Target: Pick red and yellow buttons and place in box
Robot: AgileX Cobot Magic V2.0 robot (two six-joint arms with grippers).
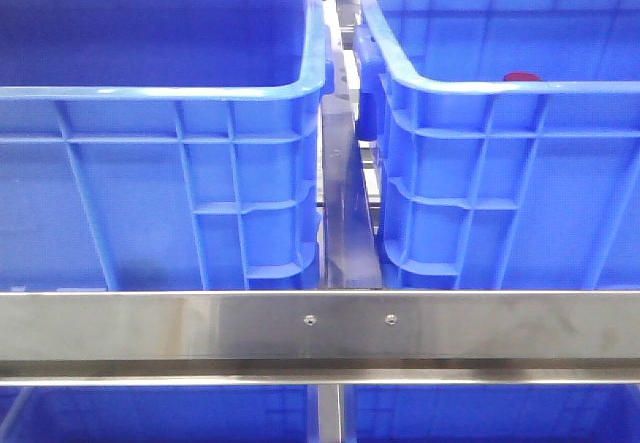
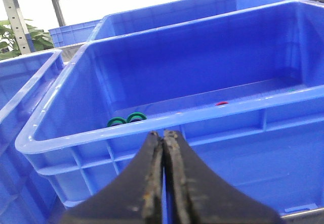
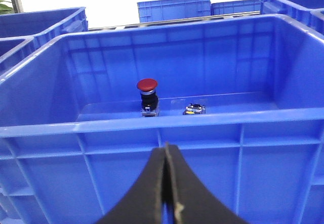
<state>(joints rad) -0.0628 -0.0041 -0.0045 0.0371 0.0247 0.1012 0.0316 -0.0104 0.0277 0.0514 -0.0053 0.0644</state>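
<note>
Both grippers pressed together, holding nothing, outside the crates

Left gripper (image 2: 163, 183) and right gripper (image 3: 166, 188) each sit before a blue crate wall. One red button (image 3: 147, 85) stands upright inside the right crate (image 3: 162, 123); the small piece (image 3: 194, 108) beside it is too tiny to identify. Front view only shows a red sliver (image 1: 520, 77). Two green rings (image 2: 126, 119) peek over the left crate (image 2: 152, 128) rim.

Glossy red domed button (image 1: 521, 77): only top sliver above right blue plastic crate's rim (image 1: 500, 88) in front view. Small yellow-and-black piece (image 3: 194, 108) at button's 3 o'clock: too small to identify. Both crates cropped by frame edges.
</note>
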